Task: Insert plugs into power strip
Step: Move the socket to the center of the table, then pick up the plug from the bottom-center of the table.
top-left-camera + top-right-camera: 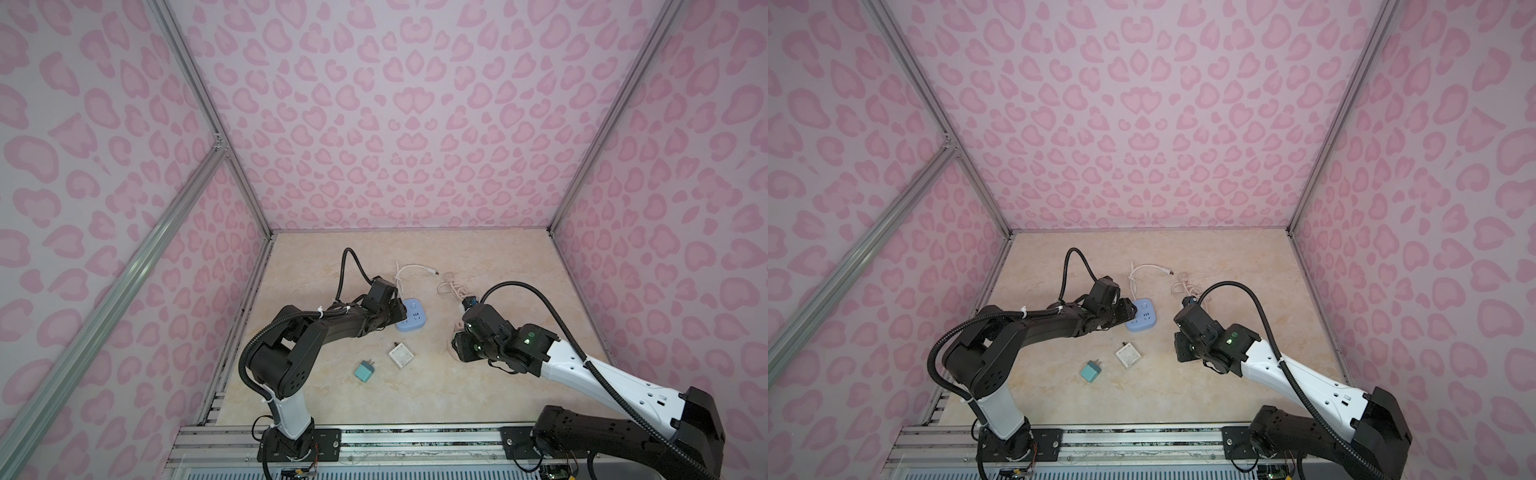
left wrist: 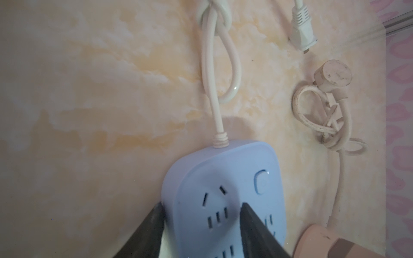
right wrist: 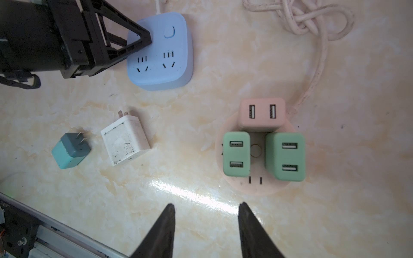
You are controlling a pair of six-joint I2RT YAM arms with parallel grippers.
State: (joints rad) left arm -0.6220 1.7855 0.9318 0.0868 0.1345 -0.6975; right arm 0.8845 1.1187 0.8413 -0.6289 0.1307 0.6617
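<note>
A blue square power strip (image 1: 413, 320) (image 1: 1144, 318) (image 3: 161, 51) lies mid-table with its sockets empty. My left gripper (image 2: 202, 204) (image 3: 136, 48) is open over it: one finger sits against its side edge, the other rests on its top face (image 2: 223, 178). A round pink power strip (image 3: 254, 187) holds a pink plug (image 3: 261, 114) and two green plugs (image 3: 236, 154) (image 3: 286, 156). A teal plug (image 1: 365, 371) (image 3: 70, 150) and a white plug (image 1: 401, 354) (image 3: 125, 140) lie loose on the table. My right gripper (image 3: 206, 204) hangs open and empty above bare table, near the round strip.
The blue strip's white cord (image 2: 212, 67) is knotted behind it and ends in a loose wall plug (image 2: 301, 33). The round strip's pinkish cord (image 3: 299, 22) lies knotted at the back. A metal rail (image 1: 374, 436) runs along the front, and pink walls close in three sides.
</note>
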